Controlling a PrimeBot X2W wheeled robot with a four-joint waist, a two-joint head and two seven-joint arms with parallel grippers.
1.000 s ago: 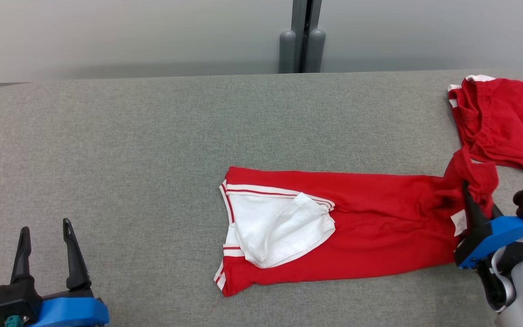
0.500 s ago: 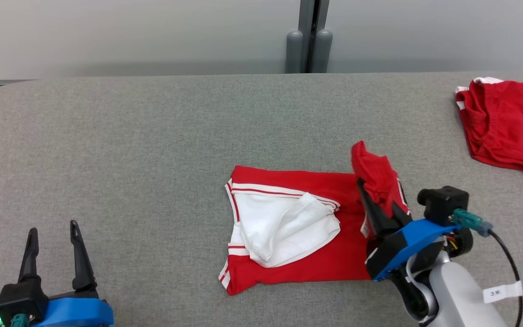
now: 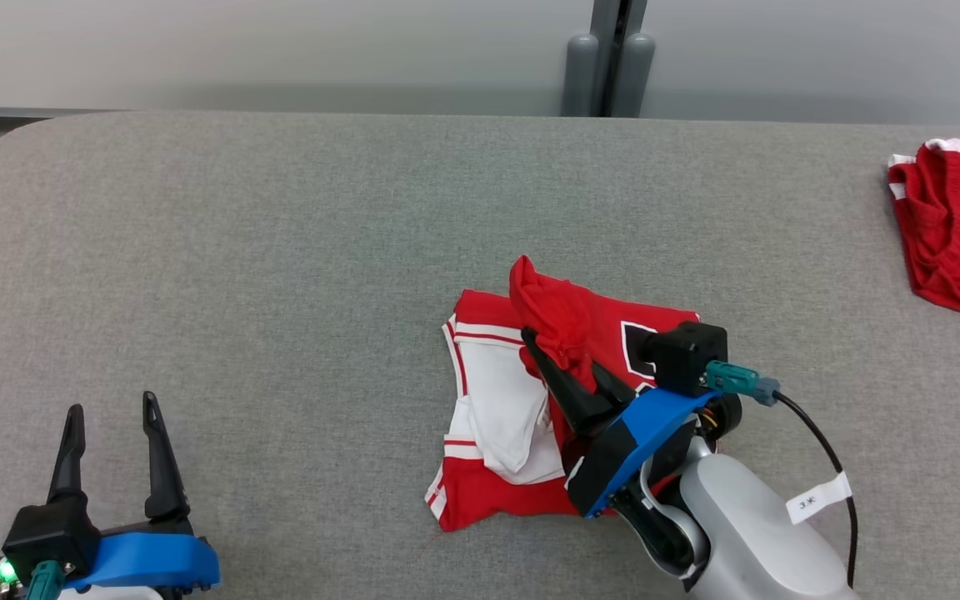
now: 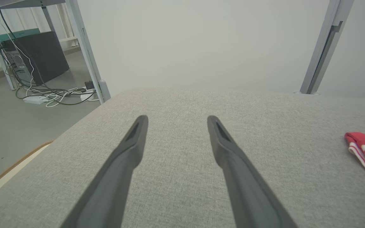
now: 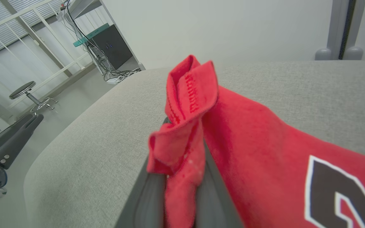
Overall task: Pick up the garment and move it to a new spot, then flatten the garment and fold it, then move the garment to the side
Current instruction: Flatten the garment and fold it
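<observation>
The garment (image 3: 488, 492) is red with white trim and a white lining panel, lying at the middle of the grey padded table (image 3: 280, 250). My right gripper (image 3: 559, 352) is shut on a bunched end of its red cloth, held up over the garment's middle; the turned-over layer shows a black and white print. In the right wrist view the pinched cloth (image 5: 188, 95) stands up between the two fingers of the right gripper (image 5: 182, 167). My left gripper (image 3: 112, 406) rests open at the lower left, well away from the garment. The left gripper (image 4: 177, 118) holds nothing, with the garment's hem (image 4: 364, 147) at the far right.
A second red garment (image 3: 955, 225) lies crumpled at the table's right edge. A grey post (image 3: 609, 58) stands behind the far edge, against the wall. The table's left corner is rounded, with floor, cables and a stool (image 5: 27, 91) beyond it.
My right gripper has carried the garment's right end leftward over the rest, laying it double and showing the print. The camera has shifted too. The left gripper stays put.
</observation>
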